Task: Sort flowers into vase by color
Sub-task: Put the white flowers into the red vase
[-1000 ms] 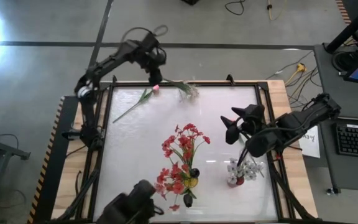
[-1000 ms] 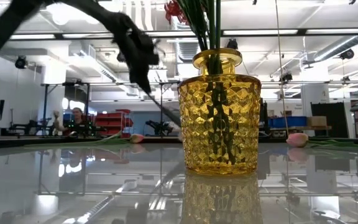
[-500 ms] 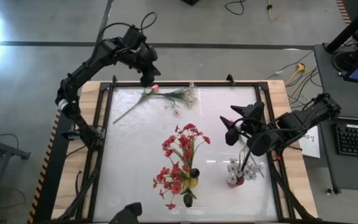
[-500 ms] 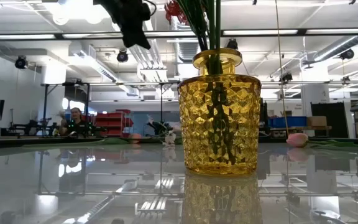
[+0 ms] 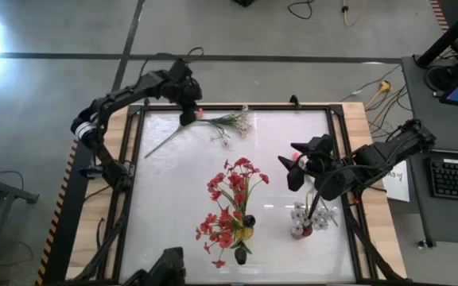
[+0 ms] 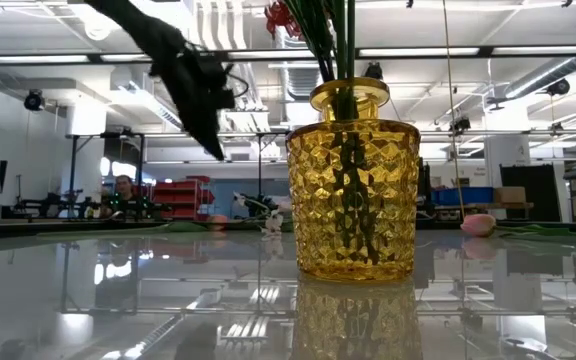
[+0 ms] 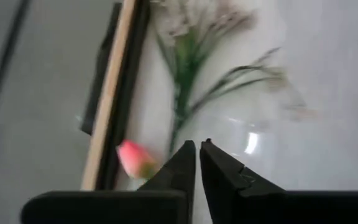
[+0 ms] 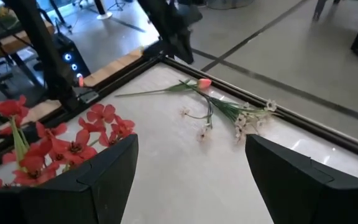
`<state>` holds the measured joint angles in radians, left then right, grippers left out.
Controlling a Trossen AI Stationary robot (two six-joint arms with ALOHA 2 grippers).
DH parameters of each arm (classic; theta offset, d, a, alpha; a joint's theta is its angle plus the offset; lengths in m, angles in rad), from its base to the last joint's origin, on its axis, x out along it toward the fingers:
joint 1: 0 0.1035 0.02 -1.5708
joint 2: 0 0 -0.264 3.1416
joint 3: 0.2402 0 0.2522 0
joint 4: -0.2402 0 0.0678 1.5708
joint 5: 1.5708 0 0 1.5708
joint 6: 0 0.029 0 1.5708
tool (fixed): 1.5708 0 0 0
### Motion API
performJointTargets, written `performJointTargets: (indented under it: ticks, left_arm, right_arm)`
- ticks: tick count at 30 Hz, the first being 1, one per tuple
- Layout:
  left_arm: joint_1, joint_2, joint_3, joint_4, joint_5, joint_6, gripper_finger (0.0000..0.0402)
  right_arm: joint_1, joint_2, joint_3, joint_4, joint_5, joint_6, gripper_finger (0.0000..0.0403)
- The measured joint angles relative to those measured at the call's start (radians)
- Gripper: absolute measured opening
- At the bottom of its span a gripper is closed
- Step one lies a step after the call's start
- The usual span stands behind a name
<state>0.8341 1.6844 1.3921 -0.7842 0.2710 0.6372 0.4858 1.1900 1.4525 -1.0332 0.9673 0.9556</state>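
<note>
A pink-bud flower [image 5: 199, 116] lies by the table's far edge, its green stem [image 5: 164, 141] slanting toward the left. A spray of tiny white blooms [image 5: 233, 123] lies beside it, stem end next to the bud. My left gripper [image 5: 188, 119] hangs shut above the table, close to the left of the bud [image 7: 135, 160]. Red flowers [image 5: 233, 187] stand in a yellow glass vase [image 6: 353, 195]. White flowers stand in a small vase [image 5: 302, 229]. My right gripper [image 5: 293, 163] waits open, raised over the table's right half.
The table's black frame and wooden rim [image 7: 107, 93] run just beyond the bud. The two filled vases stand in the near half; the tall red stems [image 5: 237, 206] reach toward the middle. The left half of the white tabletop [image 5: 165, 214] holds the pink flower's stem.
My left gripper has risen and swung toward the table's left, then come down again beside the pink bud, staying shut. The white spray has slid a little toward the left and near side and now lies next to the bud.
</note>
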Motion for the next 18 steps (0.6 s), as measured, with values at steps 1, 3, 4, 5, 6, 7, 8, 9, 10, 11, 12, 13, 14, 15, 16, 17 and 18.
performJointTargets:
  ticks: [1,3,4,5,6,7,8,9,10,11,12,13,14,15,16,17,18]
  left_arm:
    - [0.003,0.009,-0.037,0.068,-0.008,0.015,0.0021]
    - [0.002,0.036,-0.097,0.190,-0.018,0.052,0.0041]
    - [0.002,0.053,-0.118,0.235,-0.018,0.066,0.0053]
    - [0.002,0.070,-0.130,0.267,-0.018,0.078,0.0066]
    - [0.002,0.090,-0.136,0.294,-0.018,0.083,0.0081]
    - [0.002,0.111,-0.137,0.320,-0.018,0.088,0.0096]
    - [0.002,0.132,-0.137,0.338,-0.018,0.090,0.0112]
    - [0.002,0.157,-0.134,0.341,-0.018,0.094,0.0127]
    - [0.002,0.182,-0.122,0.334,-0.015,0.096,0.0143]
    - [0.002,0.209,-0.104,0.325,-0.004,0.096,0.0157]
    - [0.002,0.235,-0.080,0.309,0.010,0.095,0.0171]
    - [0.002,0.260,-0.053,0.292,0.024,0.090,0.0183]
    - [0.001,0.285,-0.020,0.271,0.034,0.087,0.0194]
    - [0.000,0.311,0.015,0.247,0.036,0.088,0.0204]
    - [-0.002,0.338,0.053,0.217,0.037,0.089,0.0212]
    - [-0.002,0.365,0.090,0.184,0.037,0.097,0.0218]
    - [-0.002,0.393,0.128,0.144,0.037,0.107,0.0222]
  right_arm:
    - [-0.002,0.001,0.000,0.000,0.001,0.013,0.0288]
    - [-0.002,0.003,0.000,0.000,0.002,0.045,0.0288]
    - [-0.002,0.003,0.000,0.000,0.005,0.060,0.0288]
    - [-0.002,0.004,0.000,0.000,0.010,0.084,0.0288]
    - [-0.002,0.004,0.000,0.000,0.016,0.109,0.0288]
    - [-0.002,0.004,0.000,0.001,0.019,0.136,0.0288]
    - [-0.002,0.004,0.000,0.001,0.020,0.161,0.0288]
    - [-0.002,0.004,0.000,0.001,0.020,0.185,0.0288]
    - [-0.002,0.004,0.000,0.001,0.021,0.205,0.0288]
    - [-0.002,0.005,0.000,0.002,0.023,0.219,0.0288]
    - [-0.002,0.007,0.000,0.002,0.028,0.231,0.0288]
    - [-0.002,0.009,0.000,0.002,0.031,0.237,0.0288]
    - [-0.002,0.011,0.000,0.001,0.036,0.245,0.0288]
    - [-0.002,0.014,0.000,0.001,0.044,0.250,0.0288]
    - [-0.002,0.018,0.000,0.002,0.055,0.251,0.0288]
    - [-0.004,0.021,0.000,0.001,0.061,0.252,0.0288]
    - [-0.008,0.024,0.000,0.001,0.064,0.252,0.0288]
